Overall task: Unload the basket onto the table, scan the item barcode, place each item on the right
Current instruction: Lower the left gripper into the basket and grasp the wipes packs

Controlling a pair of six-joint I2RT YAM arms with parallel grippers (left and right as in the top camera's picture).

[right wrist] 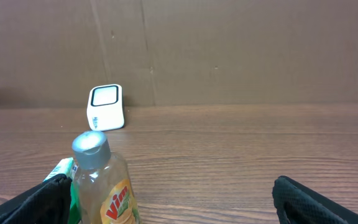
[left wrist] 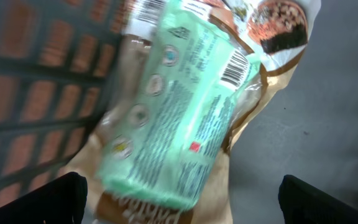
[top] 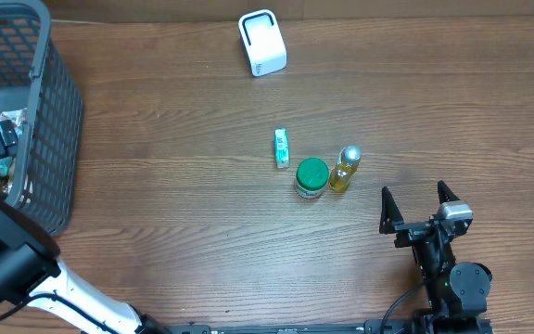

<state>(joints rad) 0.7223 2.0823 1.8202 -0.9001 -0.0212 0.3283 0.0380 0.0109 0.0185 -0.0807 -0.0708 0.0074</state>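
Found the left gripper [left wrist: 182, 205] down inside the grey mesh basket [top: 58, 102] at the table's left edge, jaws spread wide and holding nothing, dark fingers [left wrist: 39, 199] showing only at the lower corners of a blurred wrist view. Saw a mint-green packet [left wrist: 179, 118] lying tilted just ahead of those fingers, in line with the gap between them, with a barcode [left wrist: 235, 67] on its upper right end facing the camera. Could not tell whether fingers and packet touched. Noted a brown-and-white packet [left wrist: 272, 43] under the green one, on the basket's grey floor beside the mesh wall. Saw the white scanner [top: 262, 42] standing well apart from the basket, near the far edge of the wooden table [top: 174, 213], its window turned toward the right wrist camera. Found three more goods grouped near the table's middle: a small green-and-white box [top: 282, 147], a green-lidded jar [top: 311, 177] and a yellow bottle [top: 345, 169] with a silver cap, jar and bottle just beside each other, box slightly further back. Found the right gripper [top: 413, 195] low at the near right, jaws wide and empty, pointing toward the scanner, with the bottle close ahead on its left side.
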